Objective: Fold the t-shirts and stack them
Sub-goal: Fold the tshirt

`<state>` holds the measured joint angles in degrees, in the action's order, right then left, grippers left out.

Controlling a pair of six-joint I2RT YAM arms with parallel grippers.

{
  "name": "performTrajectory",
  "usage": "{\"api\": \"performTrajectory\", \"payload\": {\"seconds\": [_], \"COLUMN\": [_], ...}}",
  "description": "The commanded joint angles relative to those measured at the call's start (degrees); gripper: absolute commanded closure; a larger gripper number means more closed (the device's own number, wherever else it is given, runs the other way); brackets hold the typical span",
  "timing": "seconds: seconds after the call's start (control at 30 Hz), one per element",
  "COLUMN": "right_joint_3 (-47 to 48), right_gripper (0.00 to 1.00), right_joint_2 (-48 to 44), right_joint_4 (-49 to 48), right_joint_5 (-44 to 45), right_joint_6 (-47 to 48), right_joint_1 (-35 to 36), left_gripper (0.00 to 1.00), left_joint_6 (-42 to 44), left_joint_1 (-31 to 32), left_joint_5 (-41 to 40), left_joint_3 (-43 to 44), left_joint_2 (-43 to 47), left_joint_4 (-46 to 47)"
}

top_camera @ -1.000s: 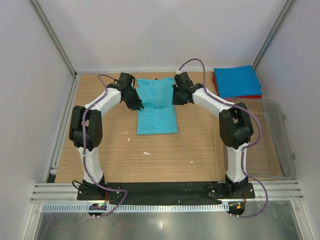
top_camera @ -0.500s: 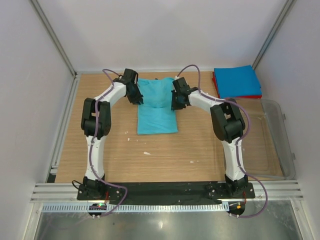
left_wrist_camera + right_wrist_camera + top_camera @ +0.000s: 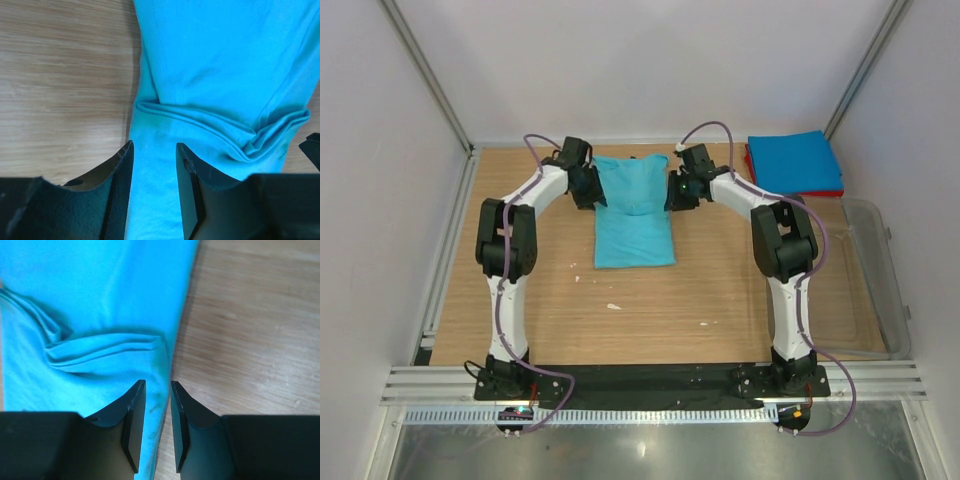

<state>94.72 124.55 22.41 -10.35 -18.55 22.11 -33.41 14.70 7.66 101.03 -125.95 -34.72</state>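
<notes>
The turquoise t-shirt point(image 3: 635, 222) lies folded into a long strip on the wooden table, with a crease fold across its far part point(image 3: 200, 120). My left gripper point(image 3: 588, 190) is at its far left edge, jaws open and straddling the cloth edge point(image 3: 154, 150). My right gripper point(image 3: 678, 190) is at its far right edge, jaws narrowly open over the hem point(image 3: 157, 387). In both wrist views the cloth lies flat, not pinched point(image 3: 90, 290). The blue folded shirt point(image 3: 790, 160) lies on the red folded shirt point(image 3: 800, 192) at the far right.
A clear plastic tub point(image 3: 880, 290) stands along the table's right edge. White walls and aluminium posts close in the far side and both flanks. Small white specks point(image 3: 613, 306) lie on the bare wood point(image 3: 650, 310) nearer the arm bases.
Both grippers have stayed near the shirt's sides, and their jaws have opened a little. The shirt has not visibly shifted.
</notes>
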Motion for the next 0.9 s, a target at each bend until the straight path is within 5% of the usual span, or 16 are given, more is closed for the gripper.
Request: {"api": "performTrajectory", "payload": {"seconds": [0.0, 0.37, 0.63, 0.87], "right_joint_3": [5.0, 9.8, 9.4, 6.0], "right_gripper": [0.67, 0.67, 0.68, 0.99], "right_joint_2": [-1.3, 4.4, 6.2, 5.6], "right_joint_4": [0.3, 2.9, 1.5, -0.7], "right_joint_5": [-5.9, -5.7, -3.0, 3.0], "right_joint_6": [5.1, 9.8, 9.8, 8.2], "right_joint_1": [-0.1, -0.2, -0.5, -0.5], "left_gripper": [0.59, 0.58, 0.67, 0.71], "left_joint_6": [3.3, 2.6, 3.2, 2.2], "left_joint_1": [-0.3, -1.9, -1.9, -1.9], "left_joint_5": [-1.3, 2.1, 2.5, -3.2], "left_joint_3": [-1.5, -0.8, 1.3, 4.5], "left_joint_2": [5.3, 0.1, -4.0, -8.3], "left_joint_4": [1.1, 1.3, 0.8, -4.7]}}
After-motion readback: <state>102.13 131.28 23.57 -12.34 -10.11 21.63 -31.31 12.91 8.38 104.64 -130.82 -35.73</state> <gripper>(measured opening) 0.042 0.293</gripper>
